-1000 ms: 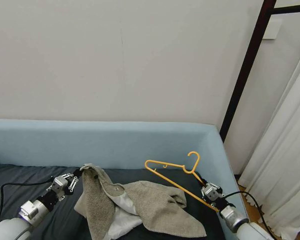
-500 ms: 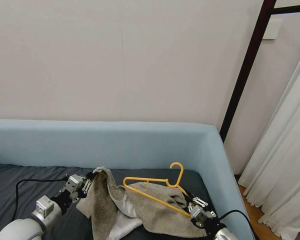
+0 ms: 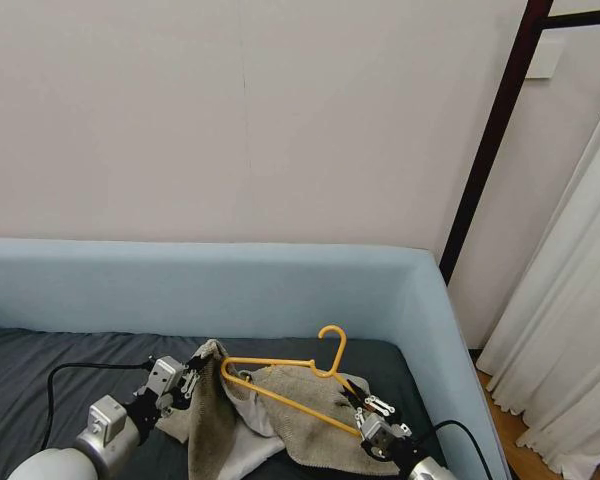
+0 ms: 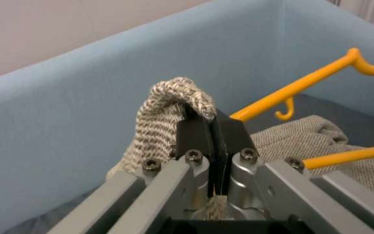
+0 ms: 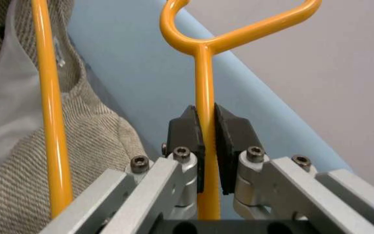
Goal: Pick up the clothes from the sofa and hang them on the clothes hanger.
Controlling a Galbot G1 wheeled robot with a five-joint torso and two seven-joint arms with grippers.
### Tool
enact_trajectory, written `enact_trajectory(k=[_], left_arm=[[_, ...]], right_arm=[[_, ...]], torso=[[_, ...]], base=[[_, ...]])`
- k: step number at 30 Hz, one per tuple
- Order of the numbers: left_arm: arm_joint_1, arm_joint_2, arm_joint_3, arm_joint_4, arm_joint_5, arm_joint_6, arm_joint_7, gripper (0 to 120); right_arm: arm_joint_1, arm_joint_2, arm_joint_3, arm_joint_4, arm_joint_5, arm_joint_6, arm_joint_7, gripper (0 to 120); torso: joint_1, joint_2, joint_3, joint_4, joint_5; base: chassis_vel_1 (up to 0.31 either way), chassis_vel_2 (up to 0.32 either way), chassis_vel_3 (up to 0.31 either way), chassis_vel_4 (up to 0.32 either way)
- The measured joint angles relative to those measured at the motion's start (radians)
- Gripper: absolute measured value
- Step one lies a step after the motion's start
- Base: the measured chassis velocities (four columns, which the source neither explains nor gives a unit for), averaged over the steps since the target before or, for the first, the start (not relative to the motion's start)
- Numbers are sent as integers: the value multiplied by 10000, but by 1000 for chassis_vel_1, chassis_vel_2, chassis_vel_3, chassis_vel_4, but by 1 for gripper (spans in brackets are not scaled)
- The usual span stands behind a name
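Observation:
A beige knitted garment (image 3: 300,415) with a pale lining lies bunched on the dark sofa seat (image 3: 40,360). My left gripper (image 3: 192,378) is shut on a raised fold of the garment (image 4: 167,112). My right gripper (image 3: 365,420) is shut on one shoulder arm of an orange clothes hanger (image 3: 290,385), holding it tilted over the garment, hook upward. In the right wrist view the hanger bar (image 5: 204,126) runs between the black pads (image 5: 229,134). The hanger's far end reaches close to the held fold, seen as the hanger arm (image 4: 297,85) in the left wrist view.
The light blue sofa back (image 3: 180,285) and right armrest (image 3: 430,340) bound the seat. A dark clothes-rack post (image 3: 490,140) rises at the right, with white curtains (image 3: 580,320) beyond it. A black cable (image 3: 70,375) trails from my left arm.
My right gripper carried the hanger leftward and slightly higher over the garment. My left gripper moved right with the fold, so hanger end and fold now nearly meet.

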Motion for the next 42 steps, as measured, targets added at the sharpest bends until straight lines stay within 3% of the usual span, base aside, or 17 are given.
enact_trajectory(k=[17,22,29,36,42], left_arm=[[-87,340,267,-393,-578,5,414,0],[-123,353,244,-270,-578,-23,424,0],[-483,324,91,587,-608,-211,273,0],[-551,354,201,310,-814,-217,254,0],[-522,479,349,-5,-856,-225,269,0]], right_arm=[[2121,876,-1920,-1533,194,144,217,5],[2443,1051,-1963,-1814,353,159,273,5],[2120,528,-1588,-1537,460,214,337,5],[2167,611,-1603,-1517,512,-59,507,5],[2657,966,-2330,-1614,534,-232,635,5]], torso=[[1,0,1,0,1],[1,0,1,2,1],[1,0,1,-2,0],[1,0,0,-1,0],[1,0,1,0,0]], base=[[0,0,0,0],[0,0,0,0],[0,0,0,0],[0,0,0,0],[0,0,0,0]])
